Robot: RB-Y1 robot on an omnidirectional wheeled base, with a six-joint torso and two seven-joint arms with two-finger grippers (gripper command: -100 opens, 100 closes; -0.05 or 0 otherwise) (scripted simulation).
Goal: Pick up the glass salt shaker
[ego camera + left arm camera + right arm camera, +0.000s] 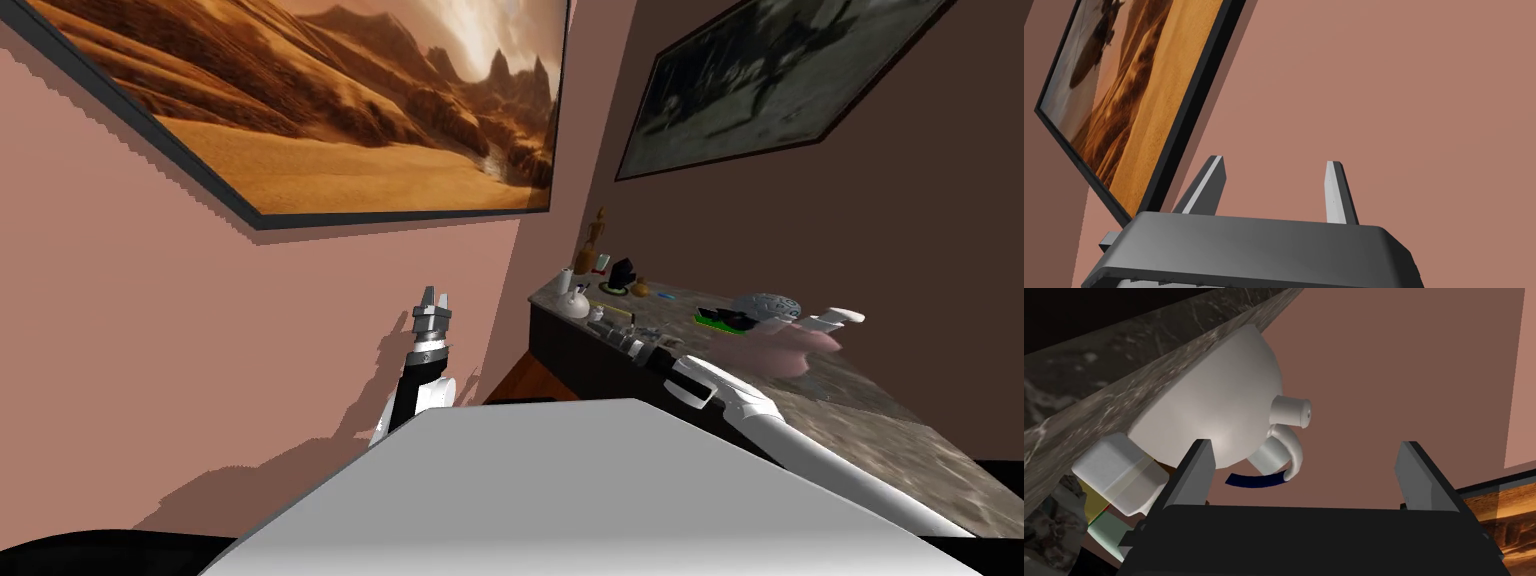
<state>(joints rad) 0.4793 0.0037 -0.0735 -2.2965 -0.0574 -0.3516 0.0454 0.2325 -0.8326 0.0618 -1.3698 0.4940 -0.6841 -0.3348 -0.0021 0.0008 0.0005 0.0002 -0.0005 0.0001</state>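
Right end effector is reaching in low along the marbled tabletop, its fingers standing wide apart. The salt shaker, a small pale-capped piece with a clear band, is sitting on the tabletop just beside the white round pot. It is lying outside the fingers, right next to one of them. That finger and the dark body are covering part of it, so I cannot tell whether they are touching. Something yellow and pale green is peeking out next to it, too cut off to name. A dark blue arc is showing by the pot's curved handle, and I cannot tell what it belongs to.

From the head, the pot is sitting at the tabletop's far left corner, with the right arm stretching along the left edge towards it. The shaker there is too small to pick out from the wrist's grey parts. The head is also catching things further along the tabletop: a wooden figure at the far edge, a green and black item, a grey dome and a blurry pink shape.

Left end effector is hanging raised, well off the tabletop's left edge, fingers apart
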